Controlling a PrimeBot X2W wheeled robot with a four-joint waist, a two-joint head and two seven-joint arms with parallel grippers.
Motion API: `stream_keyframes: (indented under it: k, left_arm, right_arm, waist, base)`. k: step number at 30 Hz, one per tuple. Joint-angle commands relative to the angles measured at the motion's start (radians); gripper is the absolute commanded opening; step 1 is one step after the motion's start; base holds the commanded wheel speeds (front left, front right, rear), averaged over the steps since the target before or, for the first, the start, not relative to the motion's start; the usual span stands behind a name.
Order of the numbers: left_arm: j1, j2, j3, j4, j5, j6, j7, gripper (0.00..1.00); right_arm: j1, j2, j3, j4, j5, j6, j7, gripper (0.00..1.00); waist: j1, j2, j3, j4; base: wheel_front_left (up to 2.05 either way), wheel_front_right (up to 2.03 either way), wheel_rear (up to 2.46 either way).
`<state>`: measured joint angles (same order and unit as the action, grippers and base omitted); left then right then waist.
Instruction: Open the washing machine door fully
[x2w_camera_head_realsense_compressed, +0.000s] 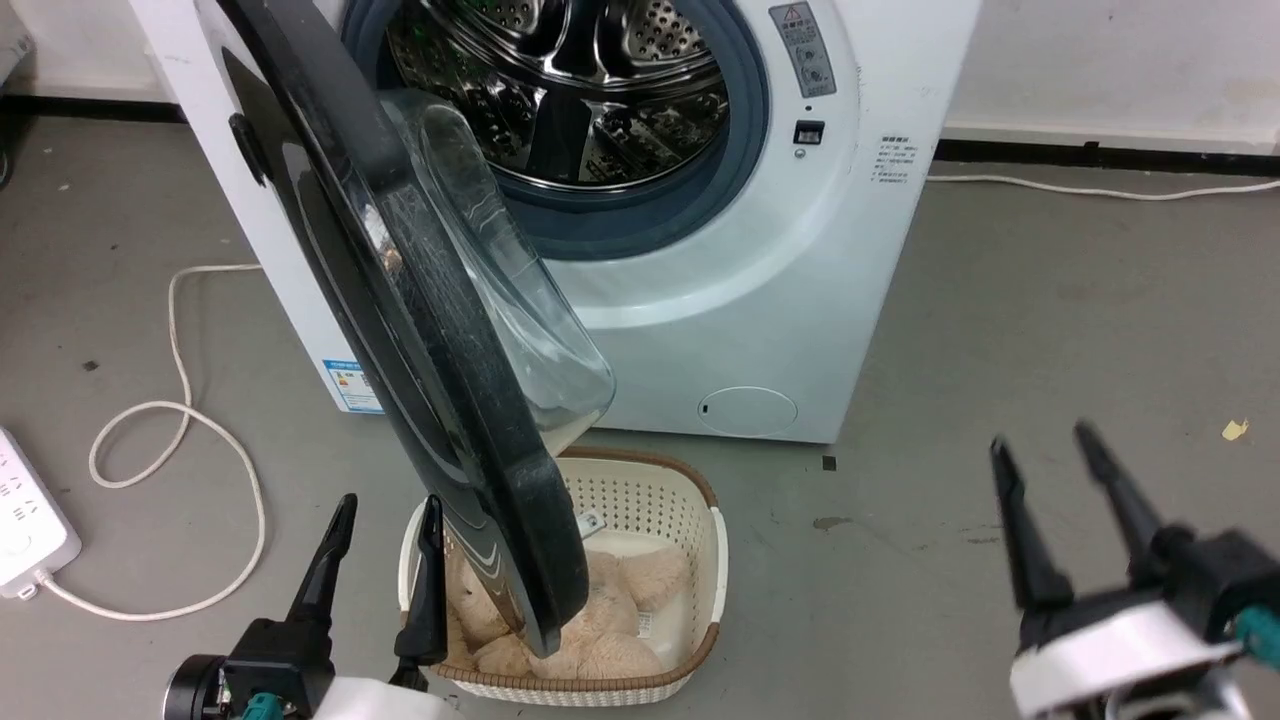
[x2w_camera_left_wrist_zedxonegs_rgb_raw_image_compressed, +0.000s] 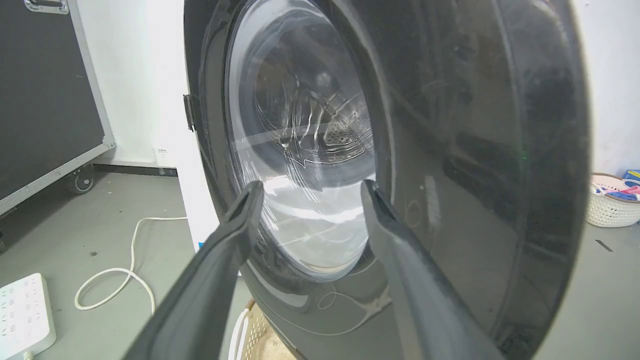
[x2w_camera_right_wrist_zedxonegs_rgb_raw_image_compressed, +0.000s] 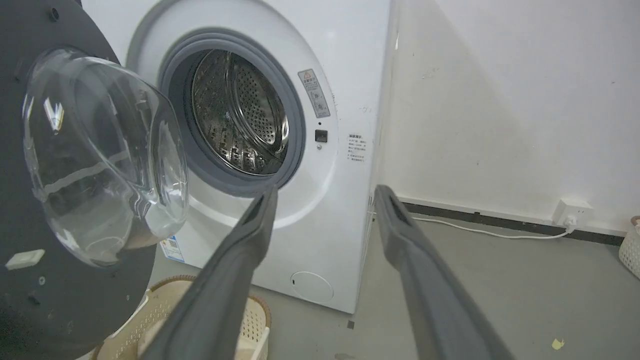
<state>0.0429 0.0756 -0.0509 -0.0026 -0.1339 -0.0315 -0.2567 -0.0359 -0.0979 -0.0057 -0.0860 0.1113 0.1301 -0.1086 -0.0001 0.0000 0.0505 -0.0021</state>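
Observation:
The white washing machine (x2w_camera_head_realsense_compressed: 800, 270) stands ahead with its steel drum (x2w_camera_head_realsense_compressed: 580, 90) exposed. Its glossy black round door (x2w_camera_head_realsense_compressed: 400, 300) is swung out to the left, roughly edge-on to me, the clear glass bowl (x2w_camera_head_realsense_compressed: 500, 270) bulging toward the machine. My left gripper (x2w_camera_head_realsense_compressed: 385, 510) is open at the lower left, just outside the door's lower rim; in the left wrist view the door (x2w_camera_left_wrist_zedxonegs_rgb_raw_image_compressed: 450, 150) fills the space right beyond that gripper (x2w_camera_left_wrist_zedxonegs_rgb_raw_image_compressed: 307, 192). My right gripper (x2w_camera_head_realsense_compressed: 1040, 450) is open at the lower right, away from the machine, and in its wrist view the gripper (x2w_camera_right_wrist_zedxonegs_rgb_raw_image_compressed: 325, 195) faces the machine front (x2w_camera_right_wrist_zedxonegs_rgb_raw_image_compressed: 345, 75).
A cream laundry basket (x2w_camera_head_realsense_compressed: 700, 520) holding a beige plush item sits on the floor under the door's lower edge. A white power strip (x2w_camera_head_realsense_compressed: 25, 510) and looping cable (x2w_camera_head_realsense_compressed: 180, 420) lie on the left floor. A second basket (x2w_camera_left_wrist_zedxonegs_rgb_raw_image_compressed: 610, 205) stands farther right. Grey floor is free on the right.

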Motion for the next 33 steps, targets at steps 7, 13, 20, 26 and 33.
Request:
stream_keyframes:
  k: [7,13,20,26,33]
  left_arm:
    - [0.022,-0.002,0.002,0.013,-0.008,-0.005,-0.005,1.00]
    - [0.023,-0.003,-0.007,0.034,-0.004,-0.013,-0.005,1.00]
    - [0.020,0.001,0.003,0.017,0.002,-0.014,-0.005,0.00]
    - [-0.009,-0.010,0.067,-0.135,-0.021,0.020,-0.005,0.00]
    - [-0.106,-0.019,0.106,-0.363,-0.039,0.051,-0.005,0.00]
  right_arm:
    - [0.104,0.043,-0.013,0.021,-0.034,0.001,-0.035,1.00]
    - [0.110,0.047,-0.017,0.039,-0.028,0.001,-0.050,1.00]
    - [0.107,0.047,-0.022,0.055,-0.011,0.001,-0.053,1.00]
    - [0.109,0.048,-0.037,0.061,-0.009,0.001,-0.045,1.00]
    - [0.107,0.048,-0.055,0.064,-0.024,0.001,-0.034,1.00]
  waist:
    - [0.0001,0.0000,-0.007,0.005]
    - [0.0001,0.0000,-0.014,0.010]
    - [0.0001,0.0000,-0.022,0.014]
    - [0.0001,0.0000,-0.027,0.018]
    - [0.0001,0.0000,-0.030,0.024]
  base:
    - [0.00,0.00,0.00]
    - [0.00,0.00,0.00]
    - [0.00,0.00,0.00]
    - [0.00,0.00,0.00]
    - [0.00,0.00,0.00]
